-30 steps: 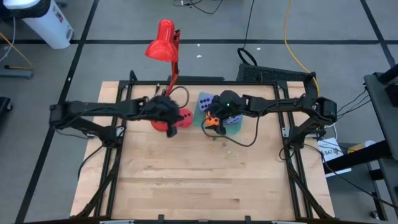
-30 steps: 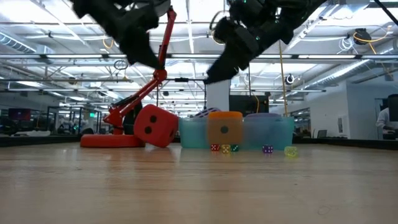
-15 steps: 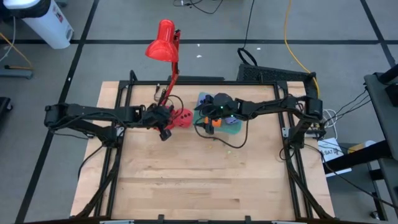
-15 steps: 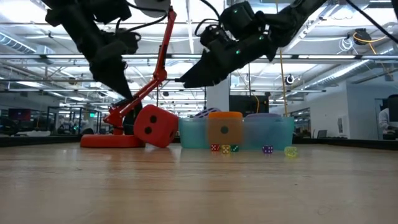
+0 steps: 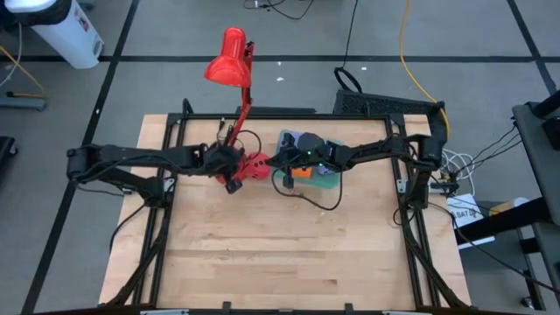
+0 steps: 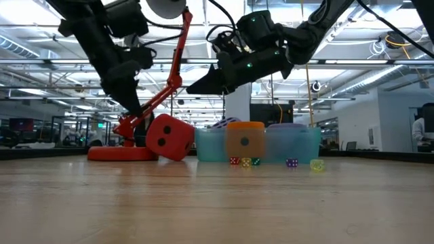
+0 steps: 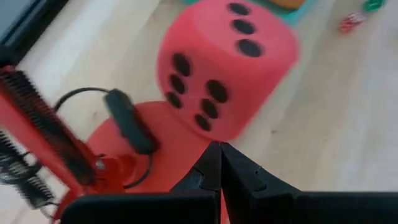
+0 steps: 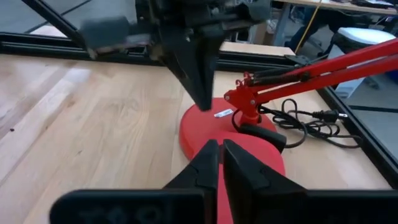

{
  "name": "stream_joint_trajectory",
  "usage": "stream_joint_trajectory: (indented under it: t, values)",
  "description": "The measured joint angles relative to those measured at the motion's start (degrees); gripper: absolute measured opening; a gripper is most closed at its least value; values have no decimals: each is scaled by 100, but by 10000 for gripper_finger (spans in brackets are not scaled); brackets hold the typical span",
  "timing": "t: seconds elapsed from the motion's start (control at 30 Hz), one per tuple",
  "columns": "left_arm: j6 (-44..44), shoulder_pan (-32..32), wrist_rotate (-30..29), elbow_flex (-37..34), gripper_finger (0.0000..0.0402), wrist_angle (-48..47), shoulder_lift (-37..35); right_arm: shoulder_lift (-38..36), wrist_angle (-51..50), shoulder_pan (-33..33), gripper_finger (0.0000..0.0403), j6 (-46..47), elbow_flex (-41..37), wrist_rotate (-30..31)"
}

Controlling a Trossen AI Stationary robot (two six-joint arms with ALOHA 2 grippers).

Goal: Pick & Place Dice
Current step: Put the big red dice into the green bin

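Beside the lamp base (image 5: 229, 178), the red die (image 5: 256, 165) sits unheld; left gripper (image 5: 230, 185), at its nine o'clock, and right gripper (image 5: 278, 163), at three, both pinched closed and empty, seemingly poised to nudge rather than grasp it.

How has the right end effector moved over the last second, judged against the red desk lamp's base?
Yes. The right end effector has shifted toward the red desk lamp's round base, crossing above the teal plastic bins.
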Motion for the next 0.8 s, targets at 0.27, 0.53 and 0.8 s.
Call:
stream_joint_trajectory:
  t: [0.27, 0.53, 0.8]
  values:
    - [578, 439, 229, 4, 4, 682, 362, 0, -69, 0, 10, 44, 0, 2]
    - [1009, 341, 1140, 4, 5, 882, 613, 0, -447, 2, 6, 221, 0, -1]
    - [1061, -693, 1385, 5, 4, 729, 608, 0, -715, 59, 2, 305, 0, -17]
